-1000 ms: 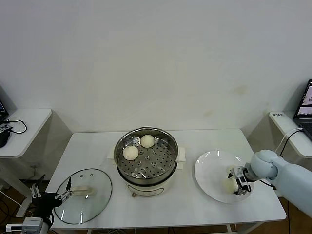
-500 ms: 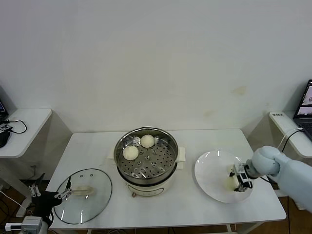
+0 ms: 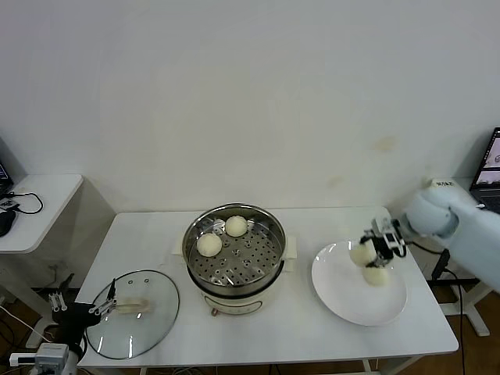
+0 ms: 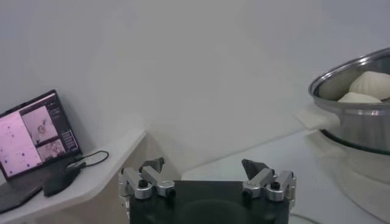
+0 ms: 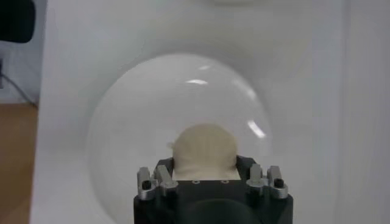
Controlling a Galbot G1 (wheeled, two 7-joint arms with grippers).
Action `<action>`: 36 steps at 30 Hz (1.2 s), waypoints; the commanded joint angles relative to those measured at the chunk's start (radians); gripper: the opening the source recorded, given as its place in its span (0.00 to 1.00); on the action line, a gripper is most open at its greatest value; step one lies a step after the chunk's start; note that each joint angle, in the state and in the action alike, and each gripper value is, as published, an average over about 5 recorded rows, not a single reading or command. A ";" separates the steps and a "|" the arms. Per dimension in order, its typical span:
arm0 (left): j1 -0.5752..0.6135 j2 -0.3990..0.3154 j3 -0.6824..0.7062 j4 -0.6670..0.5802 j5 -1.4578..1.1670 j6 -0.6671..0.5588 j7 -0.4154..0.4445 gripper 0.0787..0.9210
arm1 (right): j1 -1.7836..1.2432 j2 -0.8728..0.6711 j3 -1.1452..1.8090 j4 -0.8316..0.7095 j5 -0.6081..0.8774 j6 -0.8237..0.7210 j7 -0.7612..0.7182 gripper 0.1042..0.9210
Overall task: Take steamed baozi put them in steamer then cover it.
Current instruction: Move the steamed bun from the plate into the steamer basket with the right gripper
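Baozi (image 3: 361, 254) round — no long axis, gripped by right end effector (image 3: 378, 244)

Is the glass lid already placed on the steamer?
No, the glass lid lies flat on the table to the left of the steamer, whose basket is uncovered.

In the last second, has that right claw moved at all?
Yes. The right gripper has risen off the white plate carrying a baozi, and now hangs above the plate's far edge, nearer the wall.
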 commanded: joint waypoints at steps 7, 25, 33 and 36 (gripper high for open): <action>0.001 0.000 -0.012 0.006 -0.005 0.000 -0.001 0.88 | 0.484 0.323 -0.281 -0.064 0.216 -0.009 0.070 0.65; 0.008 -0.015 -0.051 0.002 -0.016 -0.002 -0.001 0.88 | 0.413 0.635 -0.469 -0.059 0.262 0.202 0.177 0.65; 0.003 -0.025 -0.059 0.010 -0.023 -0.005 -0.003 0.88 | 0.383 0.707 -0.525 -0.065 0.091 0.330 0.180 0.65; 0.001 -0.028 -0.059 0.011 -0.023 -0.005 -0.003 0.88 | 0.371 0.717 -0.535 -0.060 0.044 0.358 0.172 0.65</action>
